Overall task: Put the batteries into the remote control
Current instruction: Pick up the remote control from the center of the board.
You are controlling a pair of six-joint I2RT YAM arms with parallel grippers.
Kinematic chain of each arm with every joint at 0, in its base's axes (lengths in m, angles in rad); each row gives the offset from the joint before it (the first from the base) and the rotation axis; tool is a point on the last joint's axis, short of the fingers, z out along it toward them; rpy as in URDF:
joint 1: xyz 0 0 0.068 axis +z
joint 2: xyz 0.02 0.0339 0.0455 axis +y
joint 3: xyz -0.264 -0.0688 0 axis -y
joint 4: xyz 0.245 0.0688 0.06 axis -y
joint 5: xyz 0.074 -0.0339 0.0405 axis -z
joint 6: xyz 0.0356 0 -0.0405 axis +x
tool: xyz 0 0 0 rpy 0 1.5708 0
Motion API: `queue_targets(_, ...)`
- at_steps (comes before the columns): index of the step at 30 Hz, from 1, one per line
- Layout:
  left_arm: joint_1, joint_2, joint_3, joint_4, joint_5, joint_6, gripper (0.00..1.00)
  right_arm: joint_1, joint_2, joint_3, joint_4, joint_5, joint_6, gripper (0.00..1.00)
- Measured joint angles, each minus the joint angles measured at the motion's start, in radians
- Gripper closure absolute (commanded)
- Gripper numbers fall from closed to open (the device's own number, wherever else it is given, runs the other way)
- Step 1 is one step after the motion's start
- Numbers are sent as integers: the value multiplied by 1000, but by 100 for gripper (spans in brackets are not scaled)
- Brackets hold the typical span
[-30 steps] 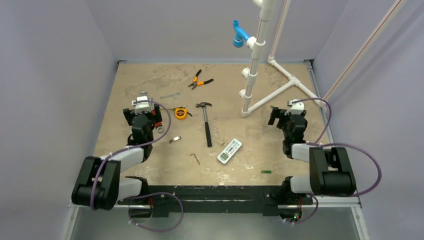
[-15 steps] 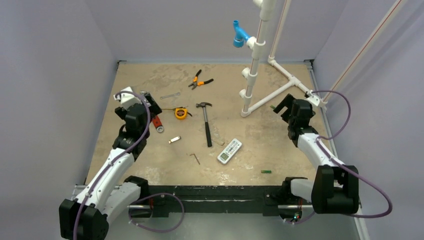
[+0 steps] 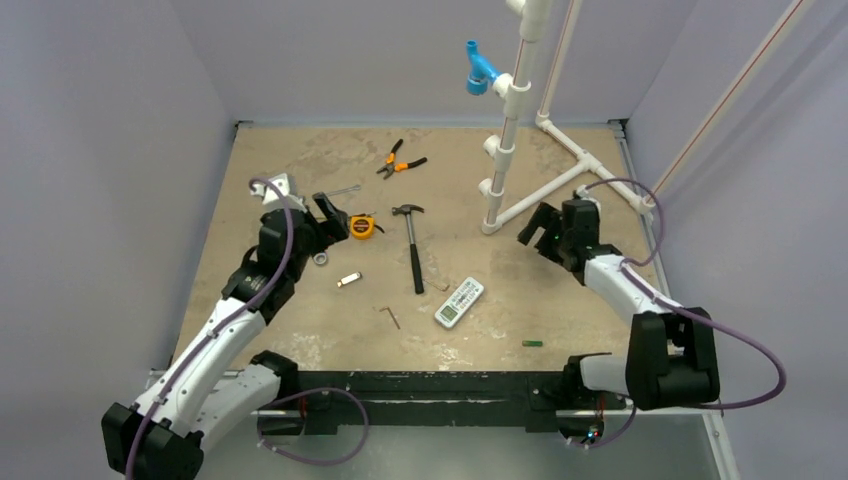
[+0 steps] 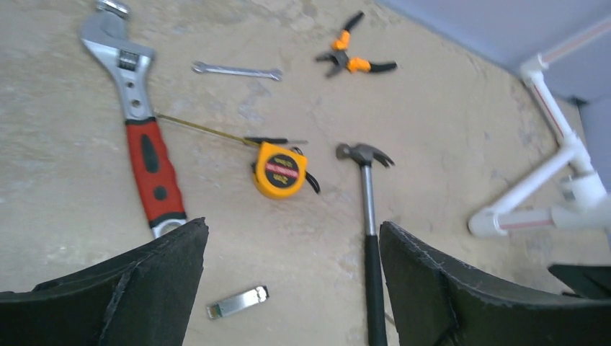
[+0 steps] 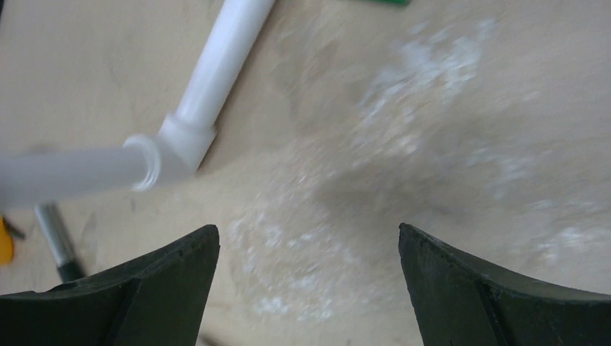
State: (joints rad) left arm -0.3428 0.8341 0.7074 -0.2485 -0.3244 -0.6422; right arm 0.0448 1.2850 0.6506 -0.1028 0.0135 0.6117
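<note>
One green battery point(image 3: 531, 343) is seen nearest on the surface point(image 3: 300, 330). One remote point(image 3: 459, 301) is laid a little farther, to its left, apart from it. One hammer point(image 3: 411, 250) is found beyond. Farther still, the left pincer point(image 4: 292, 231) and the right pincer point(image 5: 308, 231) are both held wide, nothing gripped.

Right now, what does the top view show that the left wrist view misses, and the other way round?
Only the top view: the remote, one green battery near the front edge, and the hex key. Only the left wrist view: the red-handled wrench in full, which is mostly hidden from above. Both: the hammer, tape measure, pliers, spanner, silver clip and pipe frame.
</note>
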Motion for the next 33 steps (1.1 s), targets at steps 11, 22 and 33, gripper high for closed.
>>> queue_targets(11,-163,46,-14,-6,108,9,16,467,-42,-7,-55,16,-117,15)
queue_targets(22,-165,57,-35,13,164,10,16,533,42,24,-5,-36,-278,41)
queue_targets(33,-164,61,-38,24,194,10,16,565,213,114,4,-58,-327,47)
